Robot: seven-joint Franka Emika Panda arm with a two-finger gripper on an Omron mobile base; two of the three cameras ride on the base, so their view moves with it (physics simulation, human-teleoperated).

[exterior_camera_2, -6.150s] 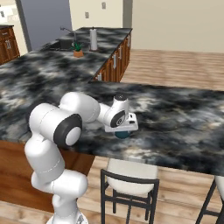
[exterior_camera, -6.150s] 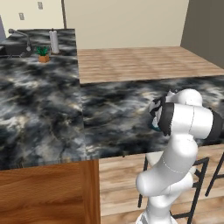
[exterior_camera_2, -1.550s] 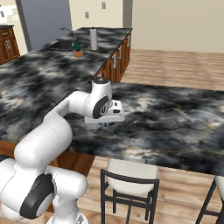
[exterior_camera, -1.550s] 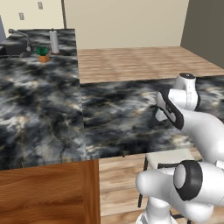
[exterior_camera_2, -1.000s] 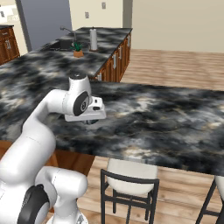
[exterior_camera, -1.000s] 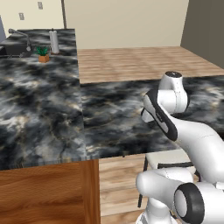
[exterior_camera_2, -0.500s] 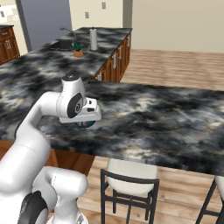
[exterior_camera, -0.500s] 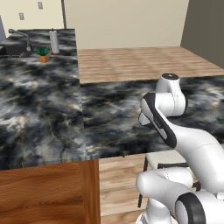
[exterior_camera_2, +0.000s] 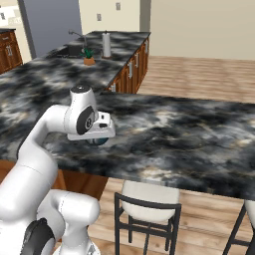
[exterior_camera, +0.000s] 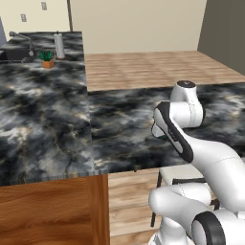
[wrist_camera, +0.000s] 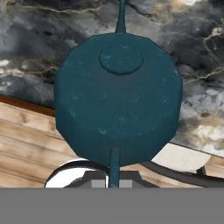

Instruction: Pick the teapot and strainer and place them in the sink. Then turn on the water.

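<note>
Teal-blue teapot [wrist_camera: 118, 98] hangs directly below the gripper [exterior_camera_2: 97, 138], seen lid-up in hand view, w/ a thin spout or handle running to 12 o'clock and a second thin teal piece running to 6 o'clock toward the fingers. Gripper is clenched on the teapot; in right base view a sliver of teal [exterior_camera_2: 98, 141] shows under the white hand, lifted clear of the worktop. Fingertips themselves are hidden by the pot, so exact contact pts cannot be told.

Around the pot, hand view: black-grey marbled counter [wrist_camera: 39, 57] at 9 to 3 o'clock, its wood-trimmed edge running across at 8 o'clock, plank floor [wrist_camera: 22, 144] beyond at 7 o'clock, and the pale seat of a stool [wrist_camera: 183, 158] at 4 o'clock.

Right base view: arm bends from lower left up to the hand, which sits over the near edge of the marbled peninsula [exterior_camera_2: 189, 134]; stool w/ cream seat and dark frame [exterior_camera_2: 149, 199] stands just below that edge at 6 o'clock.

Far end of the counter, at 11 o'clock: sink [exterior_camera_2: 72, 50] w/ grey curved faucet [exterior_camera_2: 77, 36], well apart from the gripper. Just beside it stand a small potted plant [exterior_camera_2: 88, 56] and an upright pale cylinder [exterior_camera_2: 106, 45]. Left base view shows the same group at 10 o'clock: faucet [exterior_camera: 21, 38], plant [exterior_camera: 47, 58], cylinder [exterior_camera: 59, 45].
</note>
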